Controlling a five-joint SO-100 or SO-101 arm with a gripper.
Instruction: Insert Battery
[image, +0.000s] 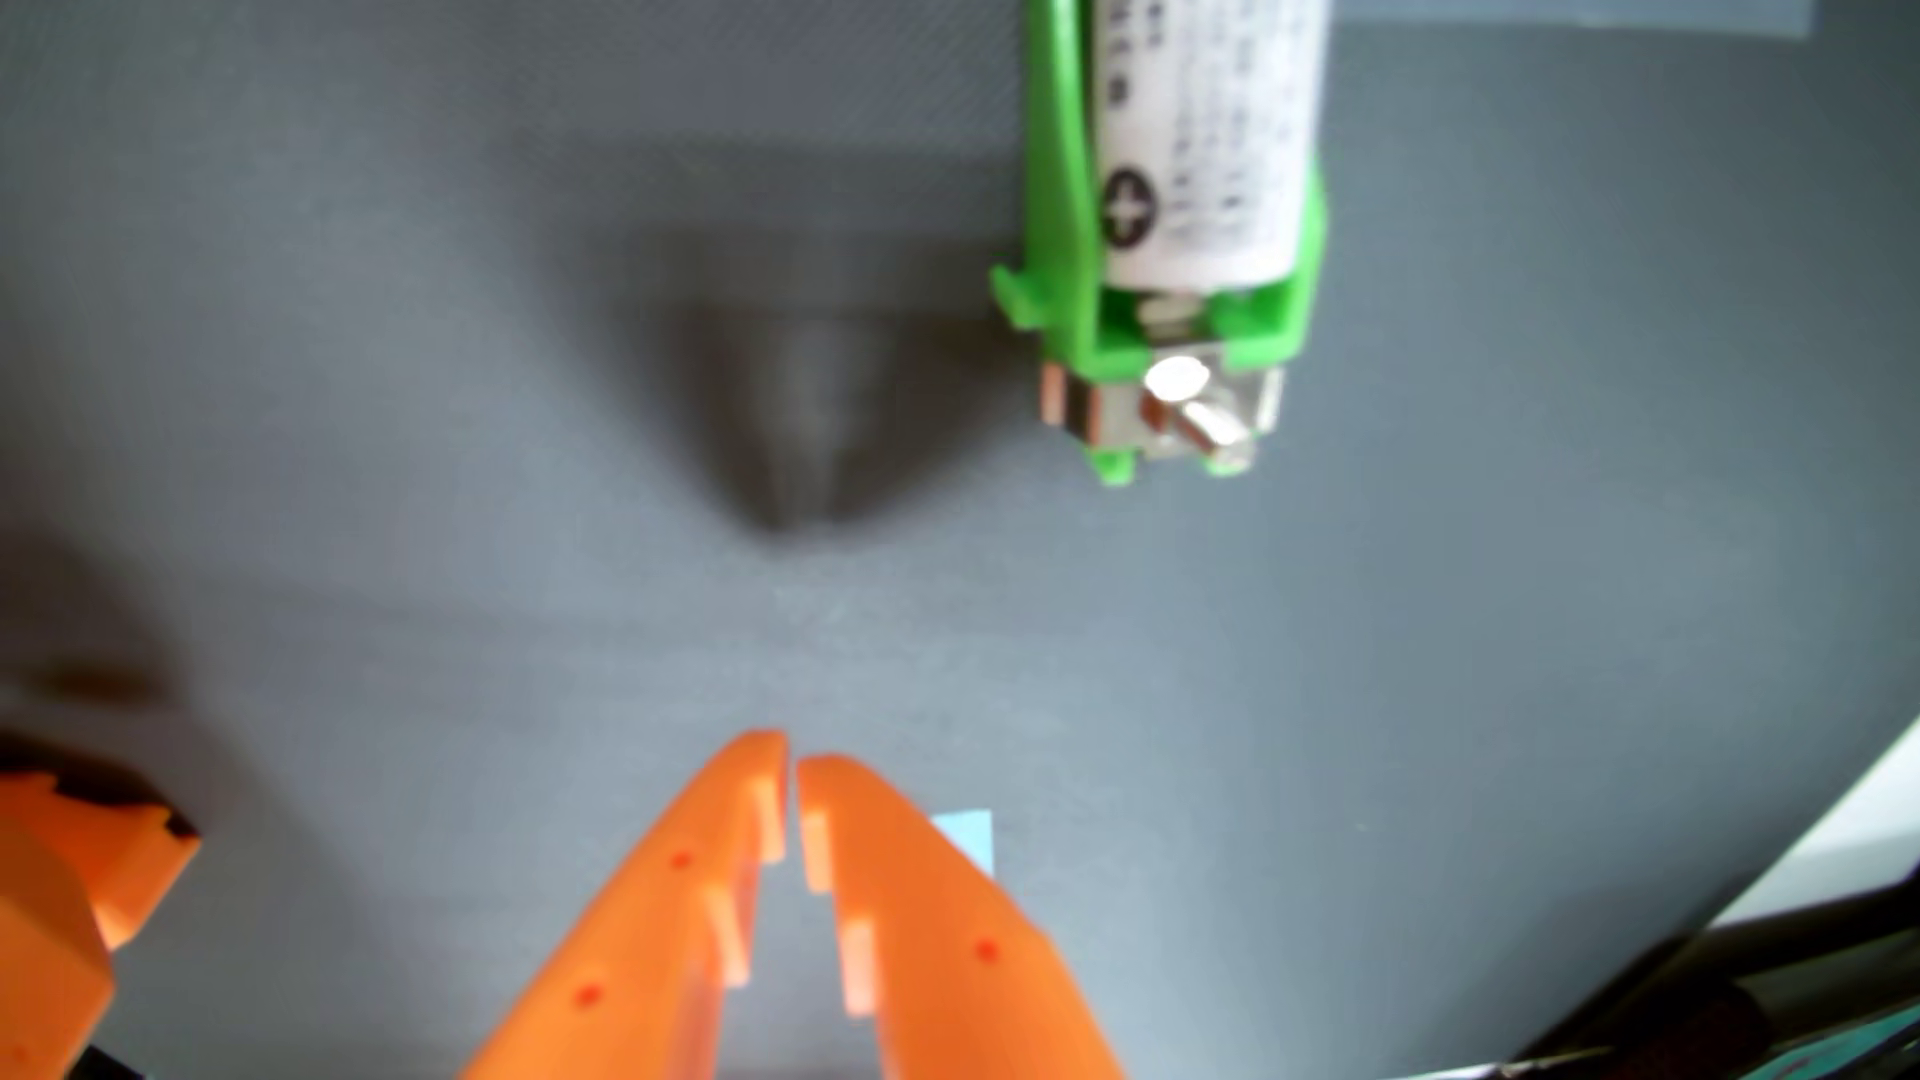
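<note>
The end effector (793, 763), nearly closed and empty, retreats best straight away from the seated battery (1210, 135) at 1 o'clock.

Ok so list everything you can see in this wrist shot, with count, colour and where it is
battery: one, white with dark print, upper right, lying in the holder
holder: one, green, upper right on the mat, metal contact at its near end
mat: one, dark grey, fills most of the view
tape: one small piece, light blue, on the mat beside the gripper
gripper: one, orange, bottom centre, fingertips nearly touching, holding nothing, clear of the holder
</note>
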